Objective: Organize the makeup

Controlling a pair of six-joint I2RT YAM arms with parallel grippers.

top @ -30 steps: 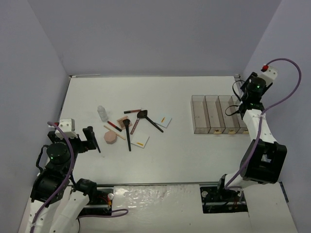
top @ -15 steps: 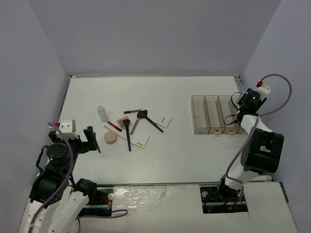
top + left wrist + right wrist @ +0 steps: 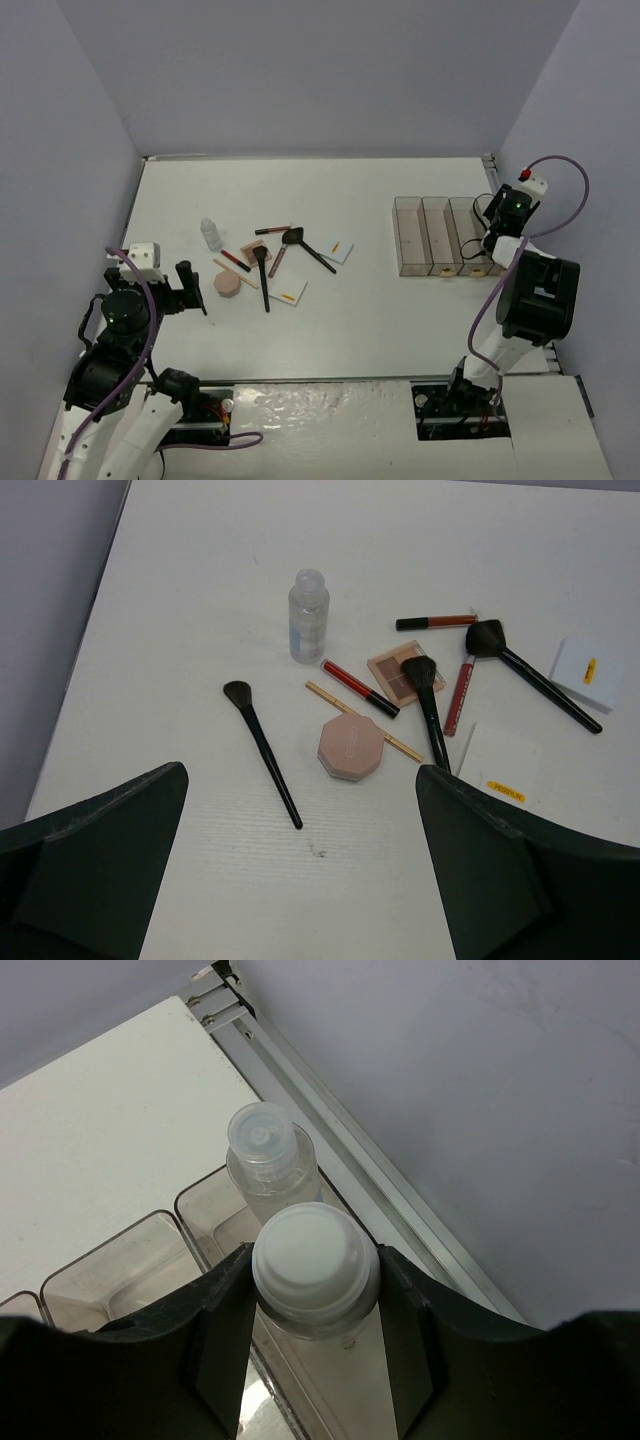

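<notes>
My right gripper (image 3: 315, 1292) is shut on a clear white-capped bottle (image 3: 315, 1260), held upright in the rightmost compartment of the clear organizer (image 3: 120, 1270). A second capped bottle (image 3: 265, 1155) stands just beyond it in the same compartment. My left gripper (image 3: 300, 880) is open and empty above the table, near the loose makeup. That makeup includes a clear bottle (image 3: 308, 617), a pink compact (image 3: 351, 748), black-handled brushes (image 3: 262, 752), a red pencil (image 3: 358, 688), a tan pencil (image 3: 375, 725) and white cards (image 3: 497, 765).
In the top view the organizer (image 3: 425, 237) sits at the right, close to the table's right rail (image 3: 340, 1150) and the side wall. The makeup pile (image 3: 265, 265) lies left of centre. The left wall runs close beside my left arm.
My right wrist has lowered and drawn in over the organizer's right end with the bottle. The left arm has barely shifted and the makeup pile is unchanged.
</notes>
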